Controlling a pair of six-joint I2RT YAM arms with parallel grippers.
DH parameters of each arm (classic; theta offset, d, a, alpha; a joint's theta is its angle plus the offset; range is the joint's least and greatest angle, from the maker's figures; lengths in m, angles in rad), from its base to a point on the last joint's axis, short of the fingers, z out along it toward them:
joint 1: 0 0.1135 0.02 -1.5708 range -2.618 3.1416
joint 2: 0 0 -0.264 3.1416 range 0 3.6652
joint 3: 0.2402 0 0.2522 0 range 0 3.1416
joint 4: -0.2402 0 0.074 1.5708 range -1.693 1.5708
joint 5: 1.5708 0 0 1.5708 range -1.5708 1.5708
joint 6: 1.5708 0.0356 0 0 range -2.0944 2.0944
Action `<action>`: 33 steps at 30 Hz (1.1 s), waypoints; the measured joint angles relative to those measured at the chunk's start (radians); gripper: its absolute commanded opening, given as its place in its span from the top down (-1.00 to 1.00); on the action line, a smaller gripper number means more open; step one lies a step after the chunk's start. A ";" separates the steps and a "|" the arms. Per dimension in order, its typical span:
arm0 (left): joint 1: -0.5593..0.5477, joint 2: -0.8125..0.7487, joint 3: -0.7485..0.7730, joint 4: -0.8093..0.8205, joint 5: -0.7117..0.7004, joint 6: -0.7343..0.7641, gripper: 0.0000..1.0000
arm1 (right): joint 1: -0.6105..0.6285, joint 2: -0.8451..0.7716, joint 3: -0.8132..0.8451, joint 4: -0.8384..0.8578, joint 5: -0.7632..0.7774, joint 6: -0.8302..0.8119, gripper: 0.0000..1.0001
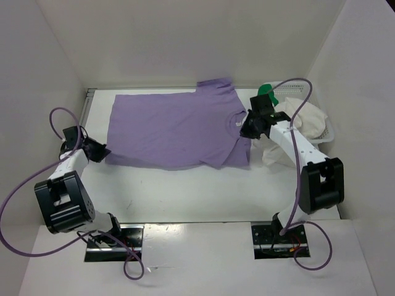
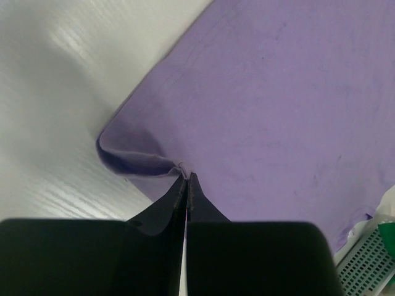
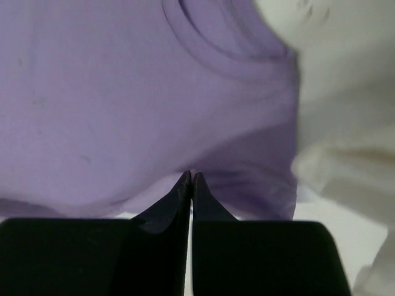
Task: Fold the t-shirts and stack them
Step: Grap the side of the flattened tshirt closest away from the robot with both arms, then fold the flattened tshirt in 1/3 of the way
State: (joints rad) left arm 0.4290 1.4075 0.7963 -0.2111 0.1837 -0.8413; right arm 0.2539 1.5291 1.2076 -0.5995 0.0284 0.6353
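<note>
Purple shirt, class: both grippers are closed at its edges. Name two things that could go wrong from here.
1. The left gripper pinches only a small pucker at a corner of the purple shirt; it might slip out when lifted.
2. The right gripper works close beside the white shirt, so a fold could drag that along.

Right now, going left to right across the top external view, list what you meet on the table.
left hand → lavender t-shirt → right hand → white t-shirt
</note>
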 measured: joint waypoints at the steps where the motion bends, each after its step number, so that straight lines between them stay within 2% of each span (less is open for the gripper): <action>1: 0.000 0.008 0.006 0.003 0.000 0.000 1.00 | -0.008 0.020 0.028 -0.009 0.005 -0.009 1.00; 5: 0.000 0.051 0.048 0.022 0.003 -0.002 1.00 | -0.037 0.104 0.160 0.014 0.019 -0.040 1.00; 12: -0.002 0.111 0.098 0.056 0.007 -0.005 1.00 | -0.067 0.217 0.294 0.018 0.029 -0.064 1.00; 25: -0.045 0.310 0.193 0.105 -0.016 -0.027 1.00 | -0.069 0.501 0.545 0.035 0.040 -0.095 1.00; 33: -0.063 0.348 0.222 0.114 -0.039 -0.030 1.00 | -0.069 0.689 0.761 0.035 0.040 -0.103 1.00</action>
State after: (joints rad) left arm 0.3656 1.7554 1.0183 -0.0967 0.1448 -0.8711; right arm 0.1852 2.2185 1.9682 -0.5640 0.0681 0.5327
